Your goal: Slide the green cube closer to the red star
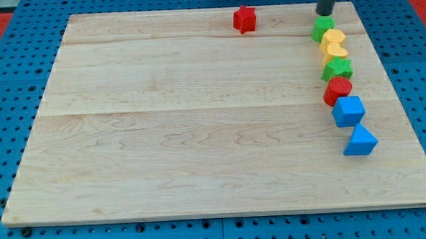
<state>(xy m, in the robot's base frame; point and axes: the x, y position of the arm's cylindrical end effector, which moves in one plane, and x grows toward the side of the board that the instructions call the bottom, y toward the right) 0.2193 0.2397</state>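
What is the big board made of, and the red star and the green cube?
The board looks like pale wood: grain lines and plank seams show, with a soft sheen. The red star and green cube are solid-coloured and smooth, maybe painted wood or plastic; I cannot tell which. My tip sits just above the cube.

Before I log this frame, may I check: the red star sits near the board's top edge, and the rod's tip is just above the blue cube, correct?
Not quite. The camera view shows my tip just above the green cube, not the blue cube, which lies lower in the column. The red star does sit near the board's top edge.
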